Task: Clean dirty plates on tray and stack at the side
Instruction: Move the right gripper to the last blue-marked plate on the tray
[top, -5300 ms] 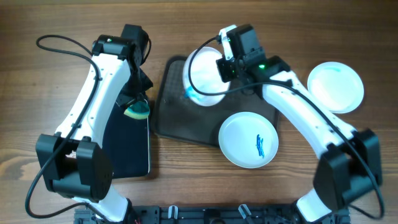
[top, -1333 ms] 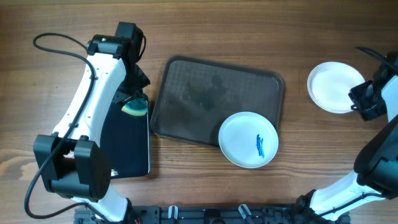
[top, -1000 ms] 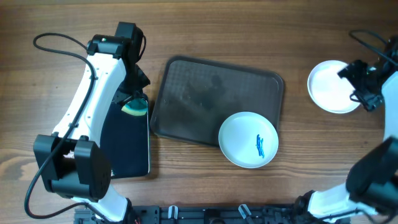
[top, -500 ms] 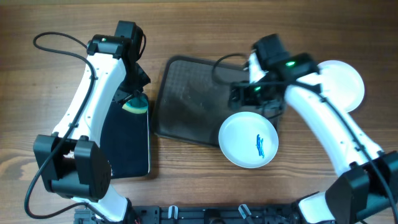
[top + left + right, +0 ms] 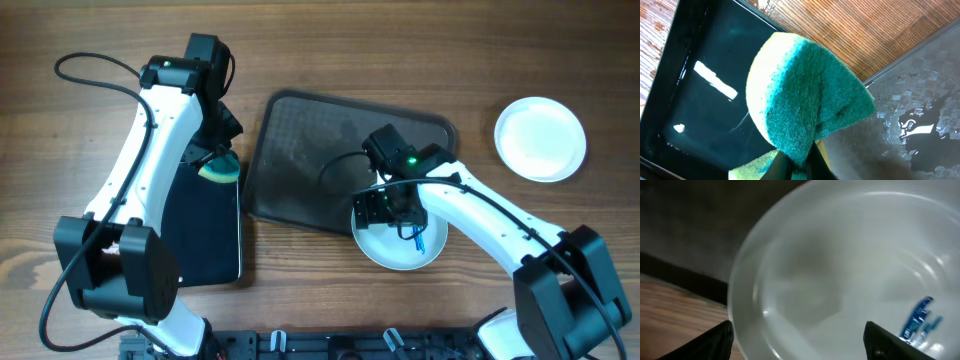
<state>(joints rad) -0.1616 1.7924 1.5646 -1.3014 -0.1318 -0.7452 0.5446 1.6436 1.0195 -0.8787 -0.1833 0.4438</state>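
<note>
A white plate [image 5: 395, 250] with a blue scribble [image 5: 418, 232] lies on the front right corner of the dark grey-brown tray [image 5: 300, 150], overhanging its rim. My right gripper [image 5: 385, 210] is low over that plate's left side and open. In the right wrist view one finger [image 5: 720, 341] is outside the plate [image 5: 840, 270] rim and the other finger [image 5: 887, 341] is inside it. My left gripper [image 5: 800, 169] is shut on a green and yellow sponge [image 5: 805, 100], held over the gap between the two trays. A clean white plate [image 5: 540, 138] lies on the wood at the far right.
A glossy black tray [image 5: 205, 235] lies left of the grey tray, under my left arm. The grey tray's surface [image 5: 920, 125] is wet in the left wrist view. Cables trail from both arms.
My right arm has swung left from the clean plate at the far right to the scribbled plate on the tray. The left arm and sponge have stayed put.
</note>
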